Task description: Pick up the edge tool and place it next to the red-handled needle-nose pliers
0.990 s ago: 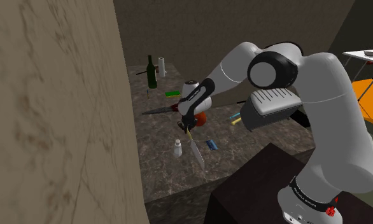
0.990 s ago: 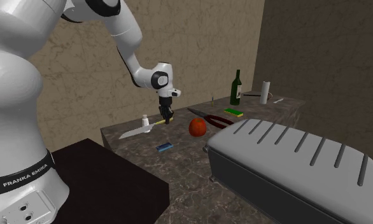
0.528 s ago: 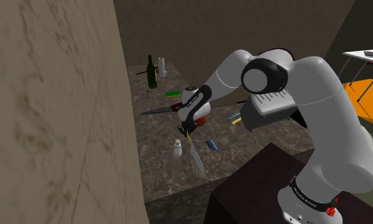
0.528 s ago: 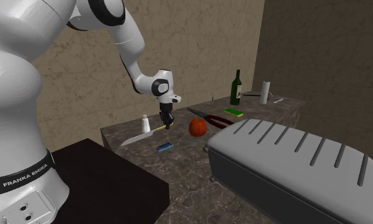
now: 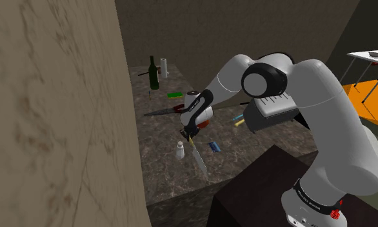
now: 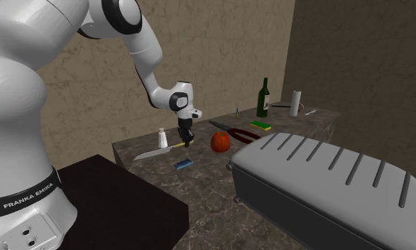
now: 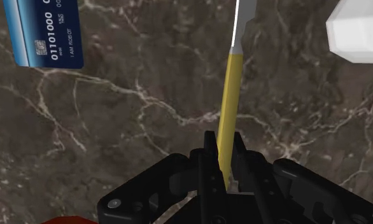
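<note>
The edge tool is a knife with a yellow handle (image 7: 228,108) and a pale blade (image 6: 151,152). It lies low over the dark marble counter (image 5: 168,174), its blade (image 5: 199,160) pointing away from the pliers. My gripper (image 7: 222,162) is shut on the end of the handle, with a black finger on each side; it also appears from outside (image 5: 188,134) (image 6: 187,142). The red-handled needle-nose pliers (image 6: 236,133) (image 5: 163,111) lie farther along the counter, beyond a red apple (image 6: 219,141). I cannot tell whether the knife touches the counter.
A blue card (image 7: 48,32) (image 6: 184,164) and a white shaker (image 7: 360,28) (image 6: 162,135) flank the knife. A green bottle (image 6: 263,98), a white cylinder (image 6: 295,103) and a green block (image 6: 260,125) stand past the pliers. A grey ribbed box (image 6: 327,185) sits on the counter. A stone wall (image 5: 59,116) borders it.
The wrist has sunk toward the counter, and the knife in it sits a little lower. The fingers stay closed on the handle.
</note>
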You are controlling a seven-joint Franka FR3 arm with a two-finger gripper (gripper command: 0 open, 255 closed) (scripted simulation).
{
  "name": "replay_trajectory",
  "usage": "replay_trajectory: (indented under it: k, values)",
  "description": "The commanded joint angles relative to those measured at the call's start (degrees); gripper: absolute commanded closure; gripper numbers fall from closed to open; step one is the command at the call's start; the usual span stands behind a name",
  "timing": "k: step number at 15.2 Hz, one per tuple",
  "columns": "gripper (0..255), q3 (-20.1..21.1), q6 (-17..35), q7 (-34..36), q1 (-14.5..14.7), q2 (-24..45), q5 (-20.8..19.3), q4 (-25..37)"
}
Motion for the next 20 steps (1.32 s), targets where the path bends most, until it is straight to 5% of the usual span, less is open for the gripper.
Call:
replay_trajectory:
  k: [1,2,3,20]
  values:
    - [255,0.0,0.0,0.0,0.0,0.0,0.0,0.0]
    - [255,0.0,0.0,0.0,0.0,0.0,0.0,0.0]
    - [0,0.0,0.0,0.0,0.0,0.0,0.0,0.0]
    - [0,-1.0,-3.9,0.5,0.6,-6.5,-0.8,-2.6]
